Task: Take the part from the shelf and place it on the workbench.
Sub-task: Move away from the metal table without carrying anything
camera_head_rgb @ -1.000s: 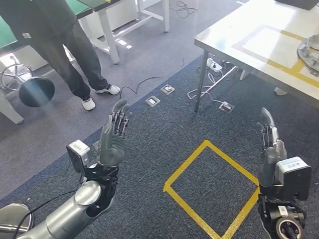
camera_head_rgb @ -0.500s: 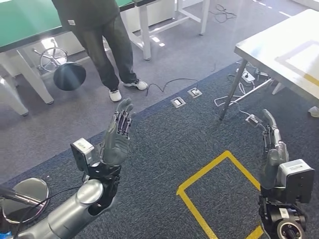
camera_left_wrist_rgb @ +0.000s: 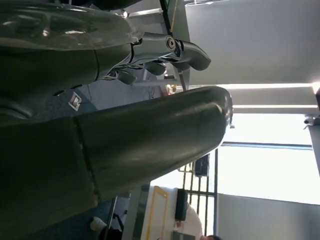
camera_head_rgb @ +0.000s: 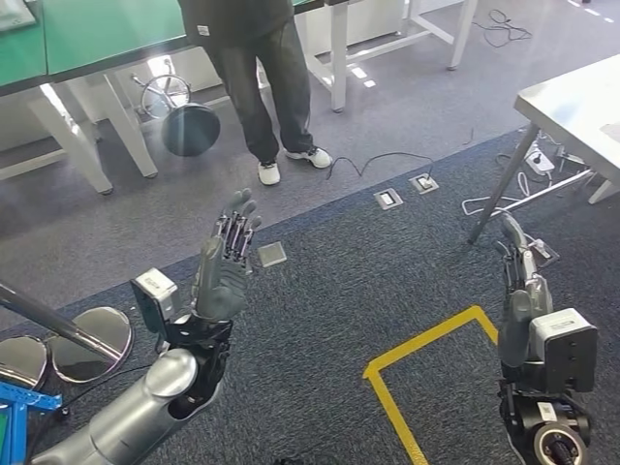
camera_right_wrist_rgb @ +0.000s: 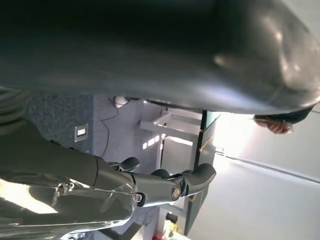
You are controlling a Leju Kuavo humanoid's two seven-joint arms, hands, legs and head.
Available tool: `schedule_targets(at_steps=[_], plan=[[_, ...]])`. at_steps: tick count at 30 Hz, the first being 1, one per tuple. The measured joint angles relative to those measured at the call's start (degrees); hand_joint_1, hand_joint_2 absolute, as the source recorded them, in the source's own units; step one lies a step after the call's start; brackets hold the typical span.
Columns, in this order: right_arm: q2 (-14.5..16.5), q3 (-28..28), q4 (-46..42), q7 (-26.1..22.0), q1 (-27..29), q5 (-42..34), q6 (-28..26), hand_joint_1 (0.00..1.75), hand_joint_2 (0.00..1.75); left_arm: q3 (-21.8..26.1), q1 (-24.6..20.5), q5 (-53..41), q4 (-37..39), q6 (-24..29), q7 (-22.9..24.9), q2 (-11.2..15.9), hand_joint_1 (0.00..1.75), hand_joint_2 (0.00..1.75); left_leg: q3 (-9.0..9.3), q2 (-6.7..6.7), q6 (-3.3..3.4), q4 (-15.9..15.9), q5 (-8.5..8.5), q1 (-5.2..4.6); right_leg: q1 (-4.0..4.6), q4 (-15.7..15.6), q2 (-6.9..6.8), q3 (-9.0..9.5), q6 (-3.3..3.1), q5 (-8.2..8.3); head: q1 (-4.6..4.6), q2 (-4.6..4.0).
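Both silver, jointed-metal arms rose over the speckled dark blue carpet [camera_head_rgb: 322,291] with its yellow tape outline [camera_head_rgb: 431,339]. The left hand [camera_head_rgb: 223,266] stood upright, fingers straight and apart, holding nothing; the right hand [camera_head_rgb: 520,281] likewise was released, fingers extended. The pale grey desk [camera_head_rgb: 577,107] stood at far right. The part could not be seen.

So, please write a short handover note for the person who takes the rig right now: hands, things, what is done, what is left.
Left hand: raised, fingers apart, holds nothing.
Right hand: raised, also holds nothing.
Things: no part and no shelf in sight. A white table corner shows at far right; a person stands ahead by the green benches.
Done: nothing that can be seen.
Left: find the shelf, take the part, place it on the workbench.
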Motion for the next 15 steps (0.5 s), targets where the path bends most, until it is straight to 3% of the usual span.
schedule_targets(at_steps=[1,3,5,6,7,9,11,12,13,15], plan=[[0.00,-0.03,0.00,-0.04,0.01,0.01,-0.06,0.00,0.00,0.00,-0.06,0.00,-0.01,-0.02,0.05,-0.01,0.00,0.00,1.87,0.90,0.32,-3.50,1.05,-0.17,0.15,0.02,-0.50,0.09,0.29,-0.14,-0.08,0.00],[0.01,-0.08,-0.01,-0.14,0.03,0.01,-0.18,0.00,0.00,0.00,-0.10,-0.01,-0.01,-0.04,0.09,0.00,0.00,0.00,3.06,1.36,1.05,-6.05,1.26,-0.64,0.45,0.02,-1.42,0.26,0.92,-0.40,0.09,0.00],[0.01,-0.10,-0.02,-0.23,0.03,0.01,-0.30,0.00,0.00,-0.01,0.03,-0.01,-0.02,-0.03,0.10,0.04,0.00,0.00,3.04,0.03,1.81,-6.17,1.33,-0.62,0.32,0.10,-2.05,0.43,1.57,-0.77,0.36,0.00],[0.01,-0.11,-0.04,-0.28,0.03,0.01,-0.36,0.00,0.00,-0.01,0.06,-0.04,-0.05,0.00,0.09,0.07,0.00,0.00,3.18,-0.54,2.18,-6.34,1.37,-0.49,0.20,0.84,-1.41,0.22,1.84,-1.44,0.47,0.00],[0.01,-0.12,-0.05,-0.34,0.04,0.02,-0.43,0.00,0.00,-0.01,0.06,-0.08,-0.08,0.03,0.08,0.08,0.00,0.00,3.38,-1.07,2.55,-6.53,1.43,-0.32,0.07,2.78,-0.28,-0.57,2.03,-2.71,0.68,0.00],[0.01,-0.11,-0.05,-0.45,0.23,0.02,-0.49,0.00,0.00,-0.01,0.11,-0.15,-0.13,0.08,0.07,0.04,0.00,0.00,3.58,-2.16,3.03,-6.64,1.41,-0.18,-0.01,10.37,2.45,-4.05,2.18,-6.46,1.23,0.00],[0.01,-0.08,-0.02,-0.49,0.62,0.01,-0.50,0.00,0.00,-0.02,0.32,-0.15,-0.13,0.13,0.08,0.00,0.00,0.00,3.63,-3.54,3.17,-6.61,1.37,-0.27,0.07,17.53,3.42,-7.73,2.23,-8.68,1.48,0.00],[0.01,-0.08,-0.01,-0.50,0.79,0.01,-0.48,0.00,0.00,-0.02,0.42,-0.16,-0.13,0.20,0.10,0.00,0.00,0.00,3.69,-4.31,3.17,-6.57,1.35,-0.31,0.10,18.18,3.57,-8.29,2.18,-8.10,1.49,0.00],[0.01,-0.10,0.01,-0.51,0.89,0.02,-0.43,0.00,0.00,-0.02,0.52,-0.19,-0.13,0.32,0.16,0.00,0.00,0.00,3.79,-5.10,3.12,-6.51,1.32,-0.32,0.10,16.28,3.71,-7.66,2.06,-6.35,1.51,0.00],[0.02,-0.12,0.01,-0.56,0.93,0.03,-0.22,0.00,0.00,-0.02,0.61,-0.27,-0.13,0.57,0.27,0.00,0.00,0.00,3.97,-6.41,2.93,-6.31,1.18,-0.29,0.02,9.02,4.61,-4.66,1.76,-1.87,1.55,0.00]])
